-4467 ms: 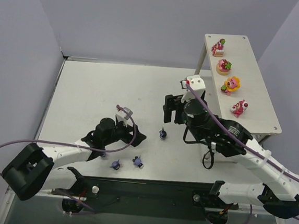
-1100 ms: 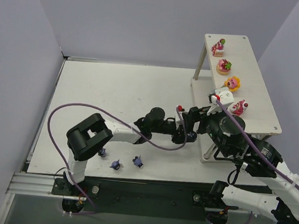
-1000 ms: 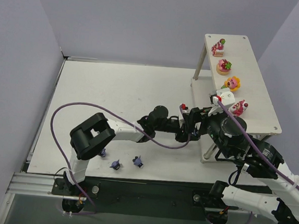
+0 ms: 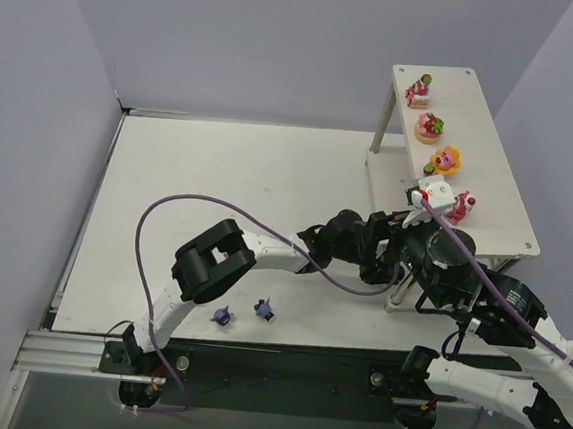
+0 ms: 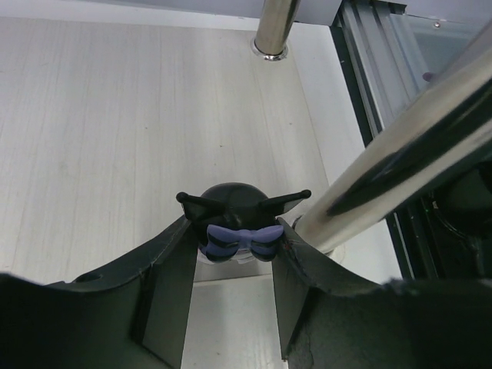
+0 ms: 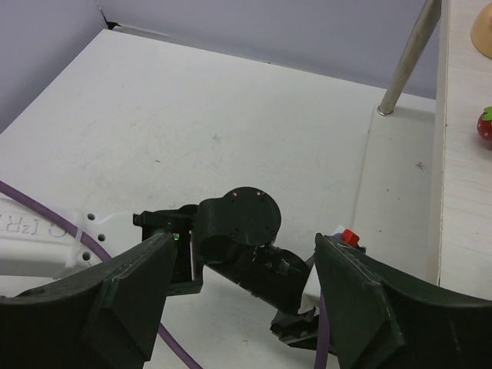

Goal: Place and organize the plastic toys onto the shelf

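The left gripper [image 5: 240, 234] pinched the small dark blue-purple plastic toy [image 5: 242, 241] tight, low inside the off-white two-tier shelf [image 4: 494, 142], probably to set it down there. The right gripper [image 6: 244, 244] hung beside the shelf, open and empty.

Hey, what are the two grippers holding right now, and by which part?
The left gripper clamps a small dark figurine with a blue-purple bow by its two sides, level with the bow. The right gripper stands open and holds nothing.
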You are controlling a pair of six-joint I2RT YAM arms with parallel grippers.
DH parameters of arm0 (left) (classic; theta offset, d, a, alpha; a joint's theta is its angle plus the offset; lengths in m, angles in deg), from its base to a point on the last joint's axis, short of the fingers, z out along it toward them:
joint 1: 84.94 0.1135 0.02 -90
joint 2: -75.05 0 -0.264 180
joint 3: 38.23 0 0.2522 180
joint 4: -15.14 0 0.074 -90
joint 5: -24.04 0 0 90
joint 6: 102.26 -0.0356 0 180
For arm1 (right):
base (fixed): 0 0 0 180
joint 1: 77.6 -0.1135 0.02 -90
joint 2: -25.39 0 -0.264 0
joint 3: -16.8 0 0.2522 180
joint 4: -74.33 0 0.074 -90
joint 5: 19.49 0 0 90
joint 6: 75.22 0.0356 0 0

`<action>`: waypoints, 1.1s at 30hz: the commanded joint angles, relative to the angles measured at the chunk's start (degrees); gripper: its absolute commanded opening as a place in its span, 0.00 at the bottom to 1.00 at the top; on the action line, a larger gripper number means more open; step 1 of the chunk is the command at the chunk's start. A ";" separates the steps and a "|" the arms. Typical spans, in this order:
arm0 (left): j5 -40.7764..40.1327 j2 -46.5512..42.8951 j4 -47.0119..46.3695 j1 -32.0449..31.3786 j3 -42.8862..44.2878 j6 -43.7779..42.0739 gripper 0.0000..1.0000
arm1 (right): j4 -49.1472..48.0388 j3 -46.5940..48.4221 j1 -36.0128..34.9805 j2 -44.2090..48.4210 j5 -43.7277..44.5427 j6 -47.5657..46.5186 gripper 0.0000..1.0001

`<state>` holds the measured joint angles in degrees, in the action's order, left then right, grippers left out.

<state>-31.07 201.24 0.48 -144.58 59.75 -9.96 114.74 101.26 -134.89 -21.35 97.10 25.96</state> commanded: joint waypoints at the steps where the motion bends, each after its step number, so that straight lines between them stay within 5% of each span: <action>1: -0.27 2.12 -0.49 -0.13 4.54 -0.73 0.03 | -0.20 -0.38 0.43 0.77 0.57 0.42 0.74; 12: -0.35 5.47 2.41 -0.13 9.64 -1.69 0.04 | 0.06 -1.00 0.52 1.30 1.01 0.33 0.74; 20: -1.41 4.85 4.43 -0.83 9.02 -4.32 0.29 | 0.06 -1.17 0.52 1.30 1.54 0.16 0.74; 33: -3.34 4.68 7.24 -1.54 9.55 -6.88 0.50 | 0.15 -1.09 0.52 1.39 2.24 -0.02 0.74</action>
<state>-33.17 206.29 5.14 -145.67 68.06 -15.09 115.38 100.41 -134.87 -20.46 97.32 26.50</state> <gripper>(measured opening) 0.498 0.740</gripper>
